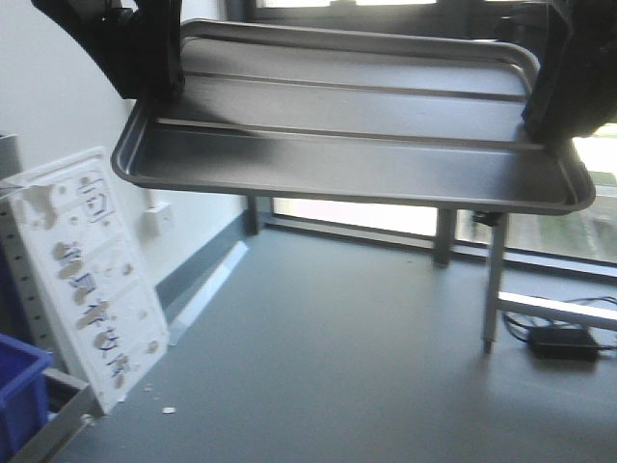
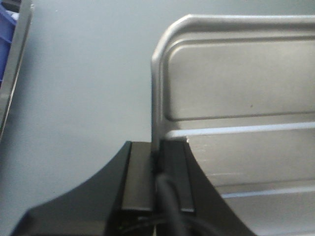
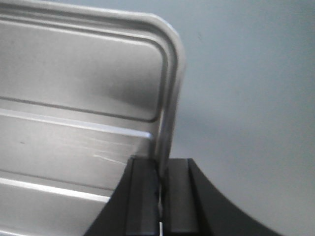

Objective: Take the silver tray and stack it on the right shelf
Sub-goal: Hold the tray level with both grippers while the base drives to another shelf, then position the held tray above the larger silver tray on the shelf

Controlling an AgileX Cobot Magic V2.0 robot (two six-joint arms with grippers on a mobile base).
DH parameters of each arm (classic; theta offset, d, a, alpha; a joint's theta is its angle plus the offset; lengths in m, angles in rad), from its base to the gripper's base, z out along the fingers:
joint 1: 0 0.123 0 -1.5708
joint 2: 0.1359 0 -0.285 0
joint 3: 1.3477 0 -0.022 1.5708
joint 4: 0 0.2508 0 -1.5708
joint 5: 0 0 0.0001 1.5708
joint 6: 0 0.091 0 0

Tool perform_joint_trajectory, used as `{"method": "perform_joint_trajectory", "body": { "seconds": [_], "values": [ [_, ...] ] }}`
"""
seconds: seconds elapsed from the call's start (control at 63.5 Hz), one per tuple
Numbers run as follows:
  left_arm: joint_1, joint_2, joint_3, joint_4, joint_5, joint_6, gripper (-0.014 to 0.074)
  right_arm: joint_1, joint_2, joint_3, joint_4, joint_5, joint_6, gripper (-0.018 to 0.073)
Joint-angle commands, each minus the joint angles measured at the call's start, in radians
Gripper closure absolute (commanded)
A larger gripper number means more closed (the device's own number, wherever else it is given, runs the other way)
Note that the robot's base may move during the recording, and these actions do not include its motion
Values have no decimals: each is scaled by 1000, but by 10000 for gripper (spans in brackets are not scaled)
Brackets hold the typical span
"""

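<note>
Mid-carry: the silver tray (image 1: 357,125) hung over the floor (image 1: 337,338), its 2 end rims pinched by the left fingers (image 2: 140,177) and right fingers (image 3: 142,196). Next it needed a level swing toward the right shelf, out of view.

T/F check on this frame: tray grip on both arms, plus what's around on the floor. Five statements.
1. The silver tray is held in the air by both grippers. True.
2. The left gripper has its jaws open, clear of the tray. False: its jaws are shut on the tray's rim at one short end.
3. The right gripper clamps the rim at the opposite short end. True.
4. The tray lies on the ground. False: it hangs above the floor.
5. The white panel lies flat. False: it leans upright at the left, next to the blue bin.
</note>
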Motion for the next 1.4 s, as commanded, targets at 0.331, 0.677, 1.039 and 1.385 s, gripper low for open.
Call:
{"method": "perform_joint_trajectory", "body": {
  "seconds": [0.331, 0.677, 1.039, 1.385],
  "values": [
    [-3, -33, -33, 41, 2, 13, 689, -2, -32, -39, -36, -46, -20, 503],
    [-3, -33, -33, 41, 2, 13, 689, -2, -32, -39, -36, -46, -20, 503],
    [-3, -33, -33, 41, 2, 13, 689, -2, -32, -39, -36, -46, -20, 503],
    [-3, -33, -33, 41, 2, 13, 689, -2, -32, -39, -36, -46, -20, 503]
  ]
}}
